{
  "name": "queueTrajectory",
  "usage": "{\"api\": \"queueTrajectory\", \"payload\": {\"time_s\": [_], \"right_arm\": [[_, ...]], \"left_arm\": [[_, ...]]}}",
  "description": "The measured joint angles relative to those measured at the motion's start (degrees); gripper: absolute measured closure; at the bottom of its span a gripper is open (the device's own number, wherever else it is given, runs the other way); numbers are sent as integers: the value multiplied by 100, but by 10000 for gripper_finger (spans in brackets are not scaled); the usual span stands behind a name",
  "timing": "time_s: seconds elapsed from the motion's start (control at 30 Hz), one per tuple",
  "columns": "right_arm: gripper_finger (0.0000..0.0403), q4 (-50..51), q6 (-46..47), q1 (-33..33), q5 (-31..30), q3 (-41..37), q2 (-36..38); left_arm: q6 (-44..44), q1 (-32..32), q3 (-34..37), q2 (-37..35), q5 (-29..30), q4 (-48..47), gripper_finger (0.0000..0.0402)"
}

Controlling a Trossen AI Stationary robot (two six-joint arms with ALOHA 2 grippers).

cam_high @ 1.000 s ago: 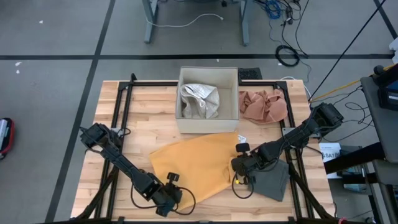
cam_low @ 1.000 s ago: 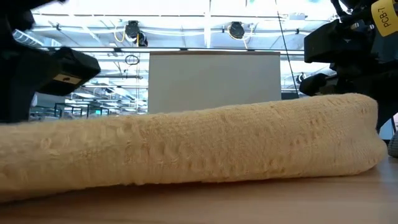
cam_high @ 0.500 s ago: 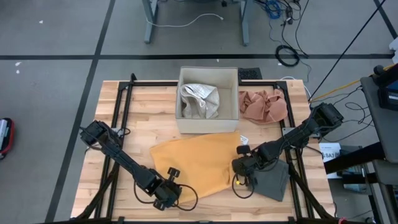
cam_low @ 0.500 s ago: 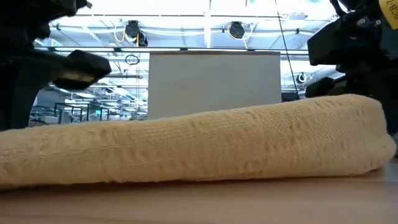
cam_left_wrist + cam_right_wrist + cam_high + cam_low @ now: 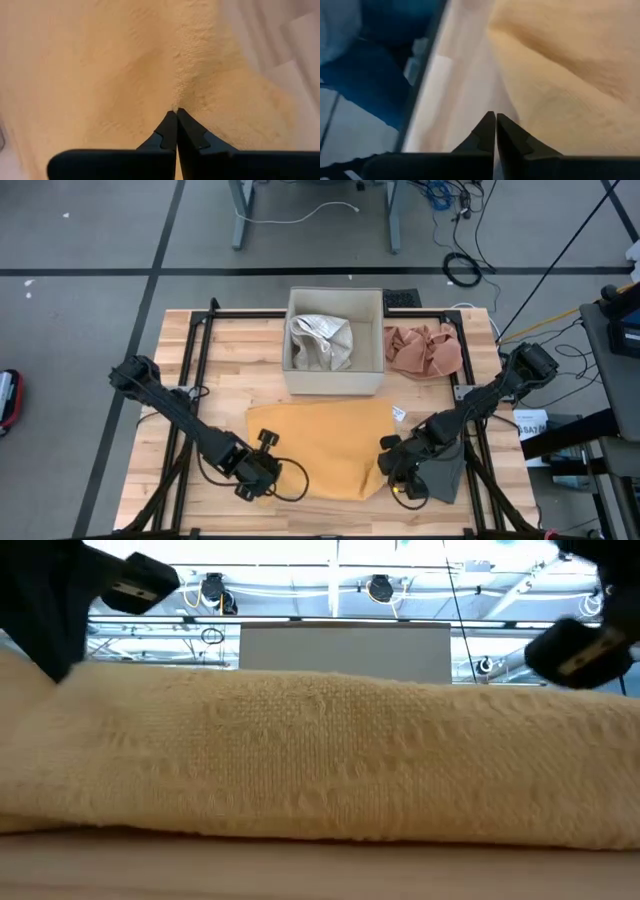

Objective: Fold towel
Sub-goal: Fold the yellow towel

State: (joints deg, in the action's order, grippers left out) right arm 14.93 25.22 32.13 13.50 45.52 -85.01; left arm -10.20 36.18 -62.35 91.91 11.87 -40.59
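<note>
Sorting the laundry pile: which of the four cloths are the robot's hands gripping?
The mustard-yellow terry towel spread flat mid-table; only the left hand pinches it, near its near-left corner; the right hand is shut beside it, holding nothing. The others lie untouched.

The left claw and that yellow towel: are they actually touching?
Touching. In the left wrist view the left gripper is shut, its fingertips pinching a puckered ridge of the yellow towel; the high view shows it at the towel's near-left corner.

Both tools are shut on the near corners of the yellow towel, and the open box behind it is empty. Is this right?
Not quite. The high view shows the box holds a crumpled pale cloth, so it is not empty. And only the left tool is shut on the yellow towel; the right tool is shut beside it, on nothing.
</note>
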Motion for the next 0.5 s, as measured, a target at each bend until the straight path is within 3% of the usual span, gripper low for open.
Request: {"api": "queueTrajectory", "payload": {"time_s": [0.13, 0.33, 0.5], "right_arm": [[399, -29, 148, 160, -40, 2, 304], [398, -5, 209, 383, -753, 2, 716], [358, -11, -84, 653, -1428, 2, 726]], "left_arm": [[44, -221, 0, 38, -43, -110, 401], [175, -614, 2, 47, 80, -357, 401], [170, -937, 2, 59, 1, -503, 401]]}}
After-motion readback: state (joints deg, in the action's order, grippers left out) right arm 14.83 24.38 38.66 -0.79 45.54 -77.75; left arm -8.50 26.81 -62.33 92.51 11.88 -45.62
